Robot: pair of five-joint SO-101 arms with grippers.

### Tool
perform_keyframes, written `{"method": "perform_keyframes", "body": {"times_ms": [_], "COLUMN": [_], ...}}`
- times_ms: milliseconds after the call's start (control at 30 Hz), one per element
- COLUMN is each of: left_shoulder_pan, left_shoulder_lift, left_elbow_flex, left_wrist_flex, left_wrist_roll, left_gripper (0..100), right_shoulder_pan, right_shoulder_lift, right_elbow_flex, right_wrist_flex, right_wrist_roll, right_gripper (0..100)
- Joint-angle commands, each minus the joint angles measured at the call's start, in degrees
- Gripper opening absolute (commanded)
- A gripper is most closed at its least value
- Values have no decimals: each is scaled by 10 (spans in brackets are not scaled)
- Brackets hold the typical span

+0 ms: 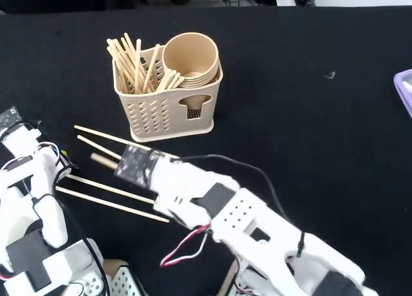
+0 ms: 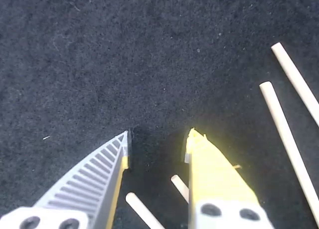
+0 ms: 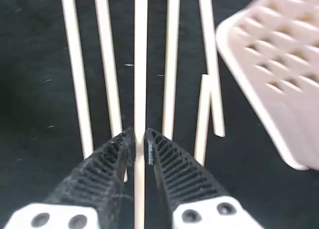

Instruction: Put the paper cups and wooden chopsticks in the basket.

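Six loose chopsticks (image 3: 107,64) (one pinched between right fingers (image 3: 169,164)); left fingers (image 2: 107,169) spread.

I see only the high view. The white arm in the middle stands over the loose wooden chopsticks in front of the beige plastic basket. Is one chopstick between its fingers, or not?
Observer: Yes. That is the right arm. In its wrist view the right gripper is closed against both sides of one thin wooden chopstick, and the other sticks lie loose beside it.
Operator: Thank you. And the arm at the left edge, does it hold something?
Observer: No. The left gripper is open above the black table cloth and clamps nothing.
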State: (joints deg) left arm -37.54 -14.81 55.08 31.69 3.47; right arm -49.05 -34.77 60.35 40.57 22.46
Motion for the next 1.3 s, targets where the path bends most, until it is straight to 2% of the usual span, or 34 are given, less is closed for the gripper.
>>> {"method": "perform_keyframes", "body": {"times_ms": [0,100,267,400,700,1000,1133,1267], "left_shoulder_pan": [-18,-68,-132,-167,-167,-168,-168,-169], "left_shoulder_lift": [-10,-4,-4,-7,-9,-9,-10,-10], "left_elbow_flex": [-10,-30,-40,-40,-40,-40,-40,-40], "left_wrist_flex": [-2,3,3,0,-1,-1,-1,-1], "left_wrist_roll": [-5,2,92,130,138,138,139,139], "left_gripper": [191,191,194,195,195,194,193,193], "right_shoulder_pan": [-18,-18,-18,-18,-55,-40,-92,-114], "right_shoulder_lift": [71,162,286,339,351,305,300,342], "right_elbow_flex": [-26,-78,-159,-195,-215,-242,-243,-243], "right_wrist_flex": [-34,-34,-11,-7,-7,47,61,23], "right_wrist_roll": [-4,-5,-4,-4,-1,-7,-43,-48], "right_gripper": [11,20,125,129,129,136,176,204]}}
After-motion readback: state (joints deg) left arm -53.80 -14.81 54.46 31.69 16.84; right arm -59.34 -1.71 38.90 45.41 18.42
